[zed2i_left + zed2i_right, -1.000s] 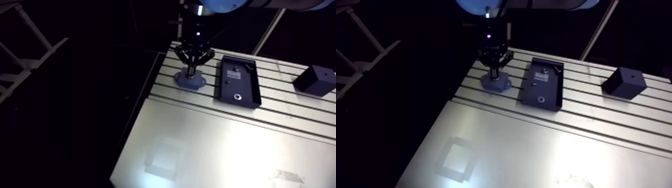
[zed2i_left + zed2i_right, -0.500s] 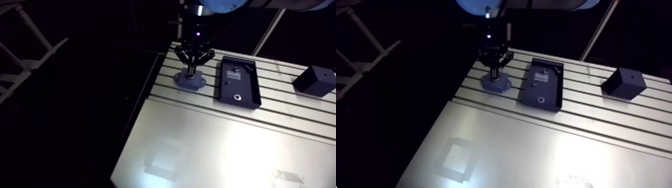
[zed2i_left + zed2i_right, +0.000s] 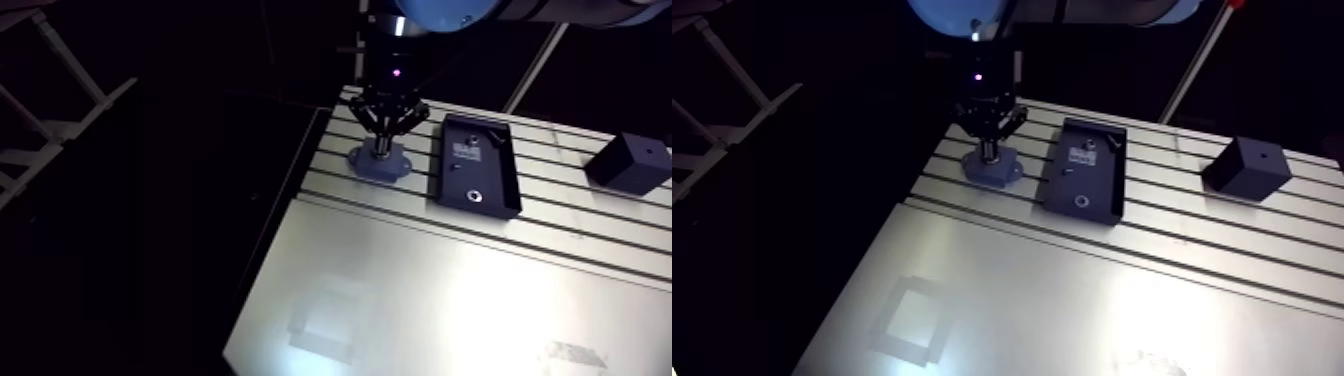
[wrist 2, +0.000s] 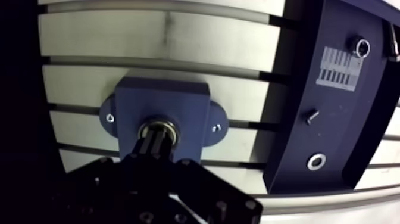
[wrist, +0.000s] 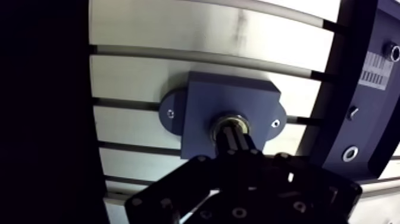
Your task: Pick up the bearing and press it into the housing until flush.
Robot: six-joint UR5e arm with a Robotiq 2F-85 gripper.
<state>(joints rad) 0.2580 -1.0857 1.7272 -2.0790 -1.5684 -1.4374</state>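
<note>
Find the small silvery ring bearing (image 5: 238, 121) sitting in the round bore of the blue-grey block housing (image 5: 226, 95) with two rounded ears and a screw in each, lying flat on the slotted aluminium surface (image 5: 178, 30) close to its dark edge. Read the black two-fingered claw (image 5: 232, 138) as closed, fingers drawn together into one narrow tip planted on the ring from above, gripping nothing between them so far as can be told. Treat this as the pressing step, probably well along, with pickup and placing done. Cannot judge flushness for certain: shows a bright rim around the tip, yet hides the part under it. To do it well, push straight down along the bore's axis, tip centred on the ring and not on one side, to avoid cocking the bearing and jamming it. Go slowly and stop on a firm rise in resistance rather than forcing past it. Watch the housing for sliding or tipping on the smooth surface, with no clamp in sight. Lift straight up afterwards, avoiding any sideways drag, and stay off the long black tray (image 4: 345, 119) of small parts lying just beside the housing.
</note>
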